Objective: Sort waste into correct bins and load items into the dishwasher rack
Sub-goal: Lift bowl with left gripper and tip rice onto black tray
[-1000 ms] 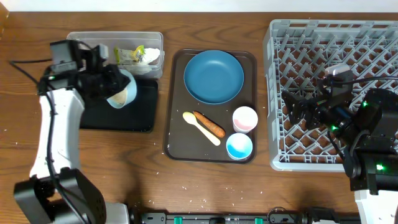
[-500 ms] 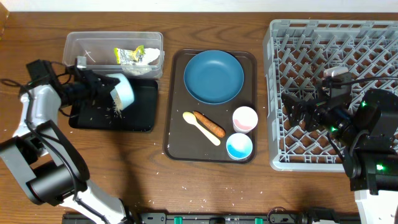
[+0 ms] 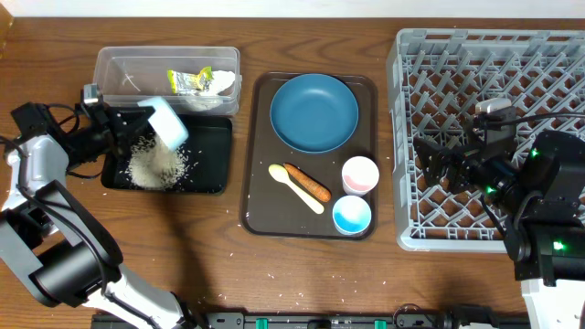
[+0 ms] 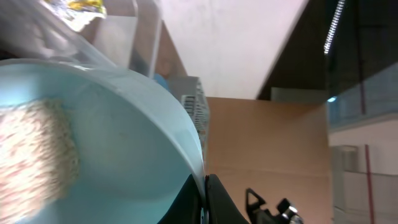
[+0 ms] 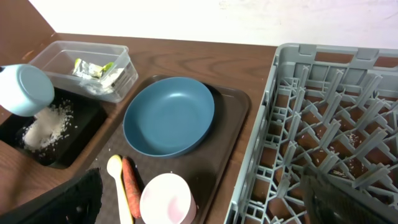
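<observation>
Step in hand: emptying rice waste into a bin.

- The left claw (image 3: 135, 126) is pinching the rim of the white bowl with light blue inside (image 3: 167, 121) and holding it tipped, mouth down, above the shallow black rectangular tray (image 3: 212, 151).
- Loose white rice grains (image 3: 154, 166) are streaming from the bowl and piling into a heap on that tray. Some rice is clinging inside the bowl in the left wrist view.
- The crumpled white wrapper with yellow-green print (image 3: 192, 80) is lying in the clear plastic rectangular tub (image 3: 119, 68).
- The small orange carrot piece (image 3: 308, 183) is lying beside the pale yellow spoon (image 3: 294, 187) on the dark brown serving tray (image 3: 265, 215), so it is not yet binned.
- The right claw (image 3: 428, 164) is hovering with fingers spread wide and holding nothing, over the large light grey pegged dishwasher rack (image 3: 398, 137).

Judgement: sorting is roughly midway, and nothing is sitting in the rack yet.

Next move, as judged: hold the tilt until the bowl runs clear. Then right the bowl and carry it across the serving tray to the rack, setting it between pegs.
</observation>
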`<state>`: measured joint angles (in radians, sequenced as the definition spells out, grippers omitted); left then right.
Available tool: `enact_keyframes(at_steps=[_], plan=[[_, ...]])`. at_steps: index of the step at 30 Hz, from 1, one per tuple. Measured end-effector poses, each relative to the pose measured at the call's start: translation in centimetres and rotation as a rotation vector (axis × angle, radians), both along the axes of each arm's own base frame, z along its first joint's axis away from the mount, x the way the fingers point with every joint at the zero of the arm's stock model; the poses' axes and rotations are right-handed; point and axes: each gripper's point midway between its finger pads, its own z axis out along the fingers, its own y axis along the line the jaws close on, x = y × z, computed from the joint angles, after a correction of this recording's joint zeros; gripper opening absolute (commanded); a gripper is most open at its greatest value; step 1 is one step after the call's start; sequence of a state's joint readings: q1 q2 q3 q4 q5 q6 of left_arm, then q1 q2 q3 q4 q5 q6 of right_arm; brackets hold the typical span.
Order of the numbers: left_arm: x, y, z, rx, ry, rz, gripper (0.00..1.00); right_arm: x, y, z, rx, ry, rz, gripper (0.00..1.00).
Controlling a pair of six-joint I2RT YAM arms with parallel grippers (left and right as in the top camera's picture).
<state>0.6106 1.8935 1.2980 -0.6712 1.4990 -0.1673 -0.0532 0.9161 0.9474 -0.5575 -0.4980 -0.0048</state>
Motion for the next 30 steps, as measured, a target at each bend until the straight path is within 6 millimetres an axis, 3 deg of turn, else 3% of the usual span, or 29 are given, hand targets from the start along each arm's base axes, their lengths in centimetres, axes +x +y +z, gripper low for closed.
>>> enact_keyframes(at_steps=[12, 30], plan=[[1.3, 0.8, 1.3, -0.004, -0.078, 0.000, 0.06, 0.0, 0.0, 0.0, 0.000, 0.002, 0.000, 0.99], [1.7, 1.1, 1.6, -0.065, 0.002, 0.015, 0.06, 0.0, 0.0, -0.1, 0.000, 0.003, 0.000, 0.99]])
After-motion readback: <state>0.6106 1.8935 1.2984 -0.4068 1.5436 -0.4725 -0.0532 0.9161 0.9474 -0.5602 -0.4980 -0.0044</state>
